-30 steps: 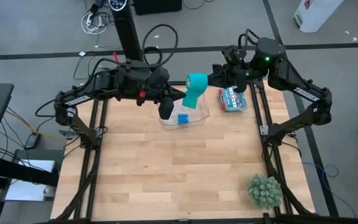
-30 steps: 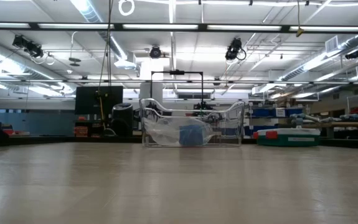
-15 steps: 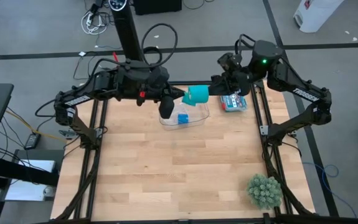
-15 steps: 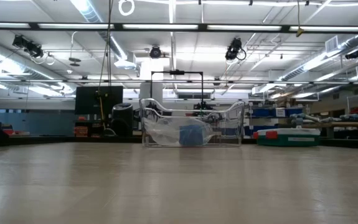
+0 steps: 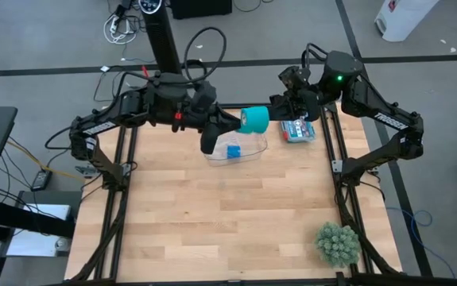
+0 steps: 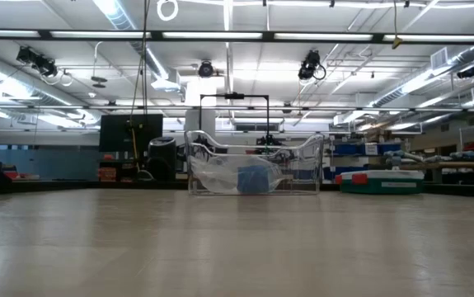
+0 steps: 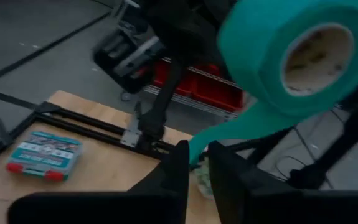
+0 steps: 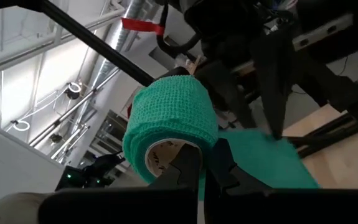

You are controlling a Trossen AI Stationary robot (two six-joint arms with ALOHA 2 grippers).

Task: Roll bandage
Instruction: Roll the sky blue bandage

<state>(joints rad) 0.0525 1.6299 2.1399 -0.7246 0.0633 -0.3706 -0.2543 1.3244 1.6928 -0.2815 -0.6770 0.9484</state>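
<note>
Most of the bandage (image 5: 253, 119) is wound — you have it in mid-air at twelve o'clock above the clear tray (image 5: 248, 152). Right gripper (image 5: 274, 106) pinches the roll's core; left gripper (image 5: 230, 125), slightly parted, straddles the short loose tail — that remains.

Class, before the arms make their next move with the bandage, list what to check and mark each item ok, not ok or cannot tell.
1. Right gripper shut on the bandage roll: ok.
2. Left gripper has the loose tail between its fingers: ok; firmly pinched: cannot tell.
3. Roll held above the clear tray: ok.
4. Tail fully wound: not ok, a strip hangs free.
5. Small box clear of the arms: cannot tell.
</note>
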